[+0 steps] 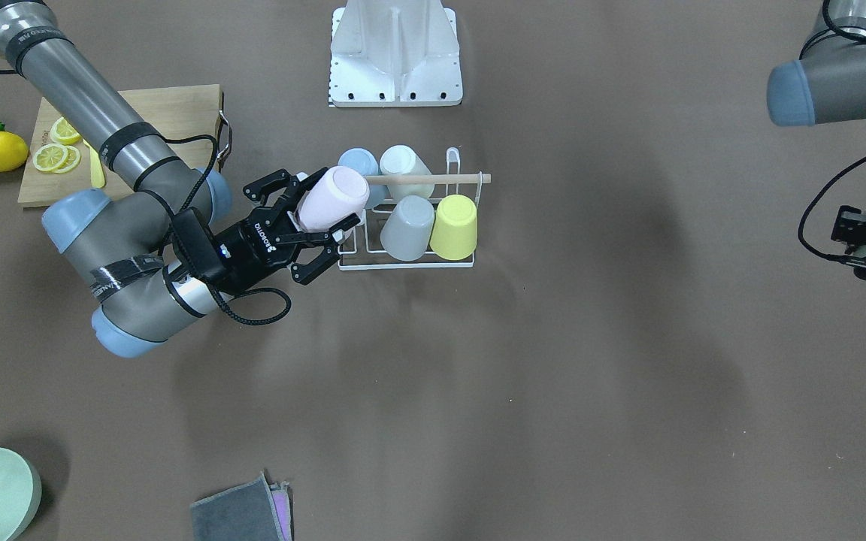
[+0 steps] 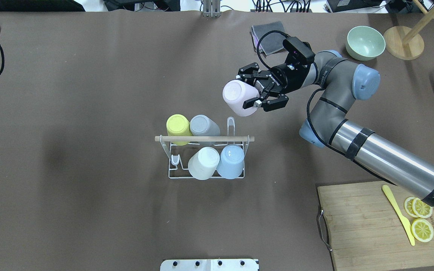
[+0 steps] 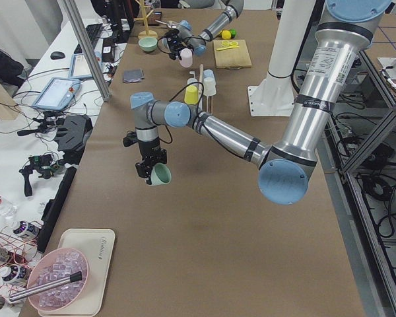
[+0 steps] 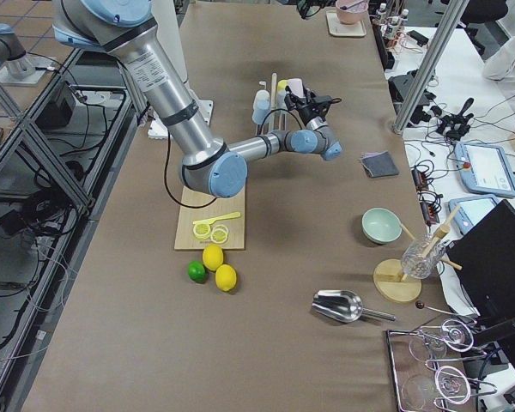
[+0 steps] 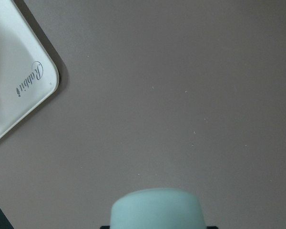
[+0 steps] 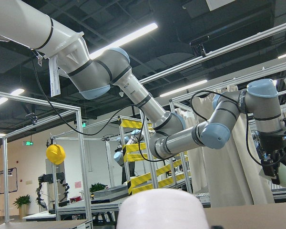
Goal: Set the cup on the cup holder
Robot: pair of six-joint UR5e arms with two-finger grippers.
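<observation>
Cup [image 2: 239, 98] (gripped) aloft near holder [image 2: 202, 139] end.

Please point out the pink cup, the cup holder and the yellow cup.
pink cup [image 2: 235, 93]: overhead exterior view, its flat base.
cup holder [image 2: 224, 139]: overhead exterior view, its wooden rod.
yellow cup [image 2: 178, 125]: overhead exterior view, its flat base.

The right gripper [image 2: 245, 91], entering from the right of the frame, is clamped on a pink cup [image 2: 237, 97] lying on its side, base toward the left, up and to the right of the cup holder [image 2: 209, 138] at centre frame. The holder carries a yellow cup [image 2: 178, 127] and grey cup [image 2: 203, 125] in its upper row, and a white cup [image 2: 203, 163] and blue cup [image 2: 231, 161] in its lower row. A wooden cutting board [image 2: 364, 226] sits at the lower right.
</observation>
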